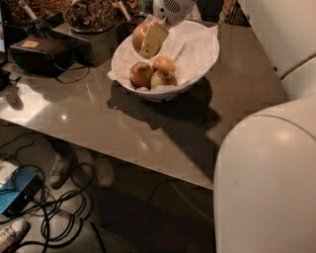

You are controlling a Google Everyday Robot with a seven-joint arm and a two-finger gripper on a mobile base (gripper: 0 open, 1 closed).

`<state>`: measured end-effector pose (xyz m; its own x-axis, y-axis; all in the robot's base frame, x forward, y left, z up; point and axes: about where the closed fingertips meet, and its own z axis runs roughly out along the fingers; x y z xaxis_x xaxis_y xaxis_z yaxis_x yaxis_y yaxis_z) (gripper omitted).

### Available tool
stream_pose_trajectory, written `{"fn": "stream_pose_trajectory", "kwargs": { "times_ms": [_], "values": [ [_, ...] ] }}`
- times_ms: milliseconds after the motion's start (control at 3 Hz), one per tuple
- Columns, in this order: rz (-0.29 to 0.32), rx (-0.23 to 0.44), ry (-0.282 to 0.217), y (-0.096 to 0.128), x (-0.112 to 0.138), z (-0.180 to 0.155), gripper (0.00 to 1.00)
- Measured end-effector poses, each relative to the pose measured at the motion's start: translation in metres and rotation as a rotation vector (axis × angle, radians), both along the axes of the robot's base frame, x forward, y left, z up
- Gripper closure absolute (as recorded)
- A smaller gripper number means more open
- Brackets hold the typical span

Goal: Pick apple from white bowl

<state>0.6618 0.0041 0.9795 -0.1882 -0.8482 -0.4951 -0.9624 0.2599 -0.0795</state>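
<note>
Red apple (138,33), end effector (146,40) above bowl (168,93)

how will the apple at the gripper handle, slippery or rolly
The apple at the gripper looks round and smooth, so probably firm, slippery and apt to roll. Crinkled paper in the white bowl might slow it.

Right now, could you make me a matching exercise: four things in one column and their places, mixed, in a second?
1 claw
2 apple
3 bowl
4 nuts

a on the table
b behind the bowl, to the left
c over the bowl's far side
d in the claw

Pairs: 1-c, 2-d, 3-a, 4-b
</note>
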Motion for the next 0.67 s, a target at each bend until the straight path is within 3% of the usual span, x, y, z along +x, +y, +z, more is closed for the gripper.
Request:
{"fn": "stream_pose_trajectory", "kwargs": {
  "times_ms": [667],
  "values": [
    [0.146, -0.008, -0.037, 0.012, -0.058, 0.020, 1.00]
  ]
}}
